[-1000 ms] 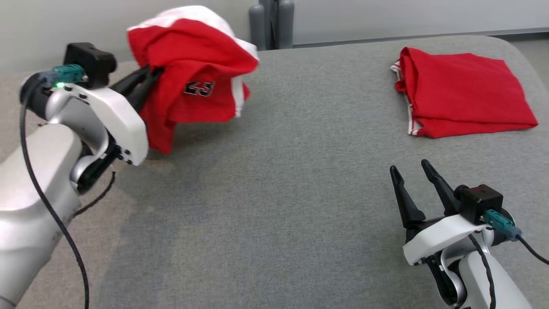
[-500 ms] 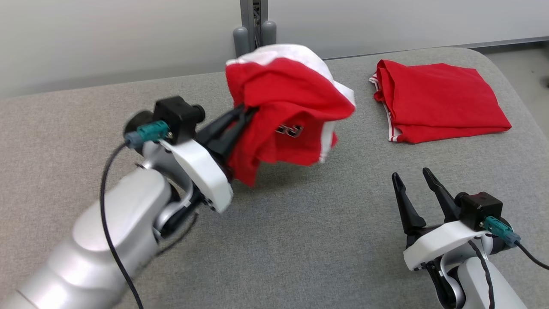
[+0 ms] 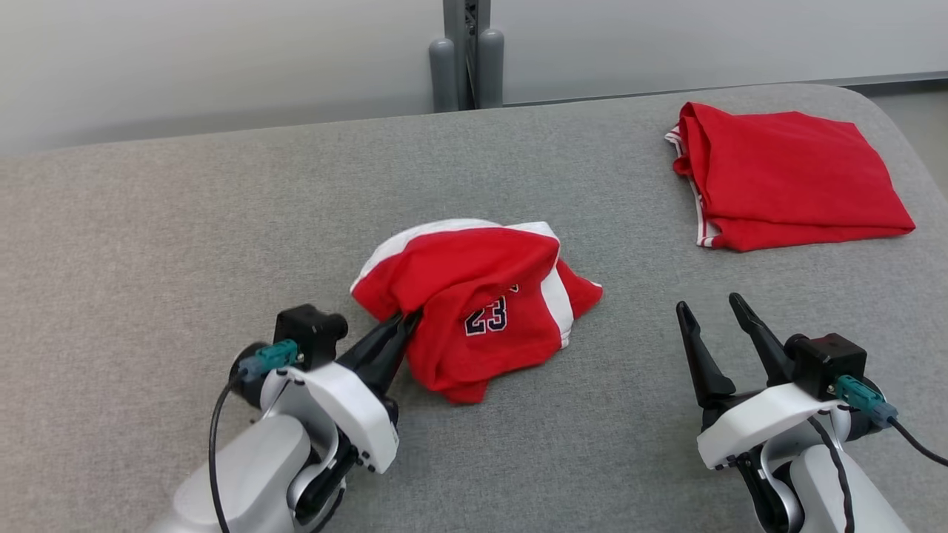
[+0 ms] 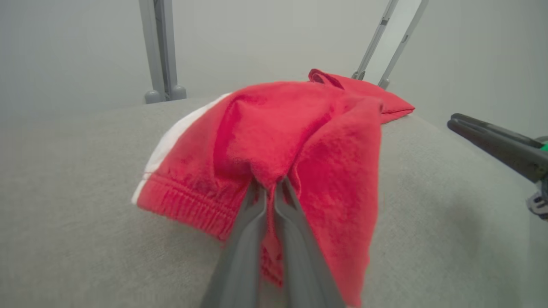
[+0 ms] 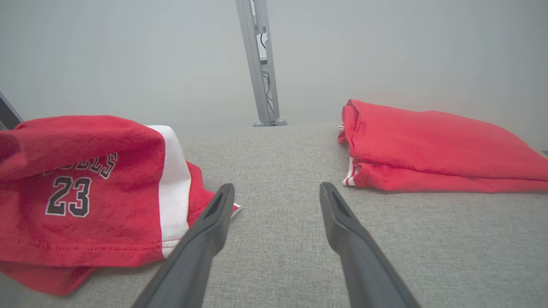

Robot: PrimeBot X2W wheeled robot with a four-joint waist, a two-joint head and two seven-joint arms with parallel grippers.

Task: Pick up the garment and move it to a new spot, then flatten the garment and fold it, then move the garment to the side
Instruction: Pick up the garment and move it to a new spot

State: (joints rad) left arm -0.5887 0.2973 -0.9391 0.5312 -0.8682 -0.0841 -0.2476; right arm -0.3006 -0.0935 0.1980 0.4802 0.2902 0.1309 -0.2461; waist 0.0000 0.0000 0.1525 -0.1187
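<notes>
- Head view, centre of the frame: the crumpled red garment (image 3: 474,311), with white side stripes and the number 23, lies in a heap on the grey padded table (image 3: 185,222); its lower folds rest on the surface
- Lower left of that view: the left gripper (image 3: 409,320) has its two dark fingers pressed together on a fold at the heap's left edge; the left wrist view shows red cloth pinched between the tips, with an elastic waistband (image 4: 184,203) just left of them
- Lower right: the right gripper (image 3: 707,302) stands with its fingers spread wide and nothing between them; it is apart from the heap, off to the right; in the right wrist view bare table shows between the fingers
- Upper right: a folded red cloth (image 3: 792,178) with white trim lies flat near the table's far corner, well apart from the heap
- Top centre: a grey post (image 3: 466,59) rises behind the table's far edge
</notes>
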